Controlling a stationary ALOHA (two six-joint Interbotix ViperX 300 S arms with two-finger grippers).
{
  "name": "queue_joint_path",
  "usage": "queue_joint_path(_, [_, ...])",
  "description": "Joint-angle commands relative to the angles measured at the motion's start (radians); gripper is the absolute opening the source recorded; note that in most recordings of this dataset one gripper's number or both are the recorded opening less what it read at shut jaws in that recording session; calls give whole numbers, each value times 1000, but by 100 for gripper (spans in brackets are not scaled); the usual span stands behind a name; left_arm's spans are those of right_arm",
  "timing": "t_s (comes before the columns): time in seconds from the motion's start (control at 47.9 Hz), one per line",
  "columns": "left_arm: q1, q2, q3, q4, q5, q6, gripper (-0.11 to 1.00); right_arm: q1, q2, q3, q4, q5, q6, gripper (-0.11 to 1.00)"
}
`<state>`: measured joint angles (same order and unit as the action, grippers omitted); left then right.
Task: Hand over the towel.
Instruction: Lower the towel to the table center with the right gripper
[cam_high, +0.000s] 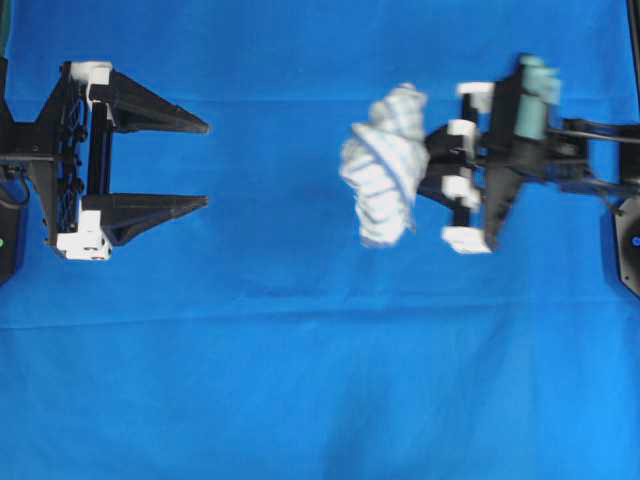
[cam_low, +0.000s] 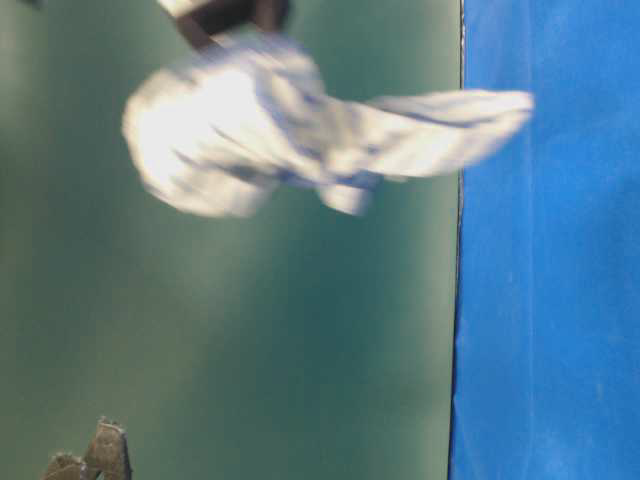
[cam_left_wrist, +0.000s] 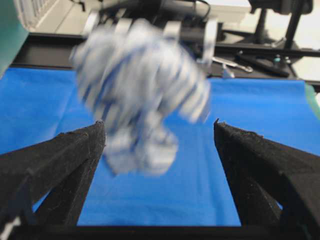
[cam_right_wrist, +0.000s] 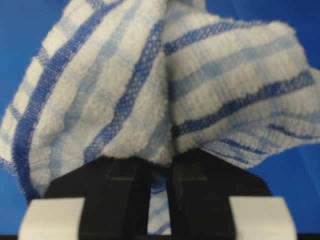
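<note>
The towel (cam_high: 383, 175) hangs in the air over the blue cloth (cam_high: 300, 380) that covers the bench, bunched into a loose wad, white with thin blue stripes. It sits right of the middle in the overhead view. Its long axis there runs up and down the picture, crosswise to the line between the two arms. From table level one corner trails out to the side, blurred.

The right gripper (cam_right_wrist: 159, 172) holds it. In the right wrist view the two black fingers (cam_right_wrist: 125, 180) are pinched nearly together on a fold, with cloth spilling over both sides and a strip showing in the narrow slit between them. So the right fingers are clenched on the fabric, and the wad sticks out past their tips toward the other arm.

The left gripper (cam_high: 205, 163) is well apart from it, at the left edge of the overhead view. Its fingers (cam_left_wrist: 65, 160) are spread wide, grasping nothing. They point straight at the wad, and in the left wrist view the cloth floats between the two tips but farther off.

That is the relation I would watch: the gap is already lined up with the bundle, which lies ahead of the open fingers. I judge the distance has yet to be closed.

Counted: one striped towel, one blue cloth, two arms, two fingers on each.
</note>
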<state>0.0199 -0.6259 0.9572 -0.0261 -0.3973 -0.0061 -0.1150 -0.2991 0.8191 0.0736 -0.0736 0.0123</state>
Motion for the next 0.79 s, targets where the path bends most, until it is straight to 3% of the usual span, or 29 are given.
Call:
queue_joint_path(0.0, [3, -3, -17, -2, -3, 0, 93, -6, 84, -83, -2, 89, -5, 10])
queue_joint_path(0.125, [3, -3, -17, -2, -3, 0, 93, -6, 242, -161, -5, 187, -12, 10])
queue_joint_path(0.334, [2, 0, -17, -2, -3, 0, 93, -6, 446, -215, -8, 222, -17, 10])
queue_joint_path(0.772, [2, 6, -14, 0, -3, 2, 93, -6, 506, -244, -8, 247, -11, 10])
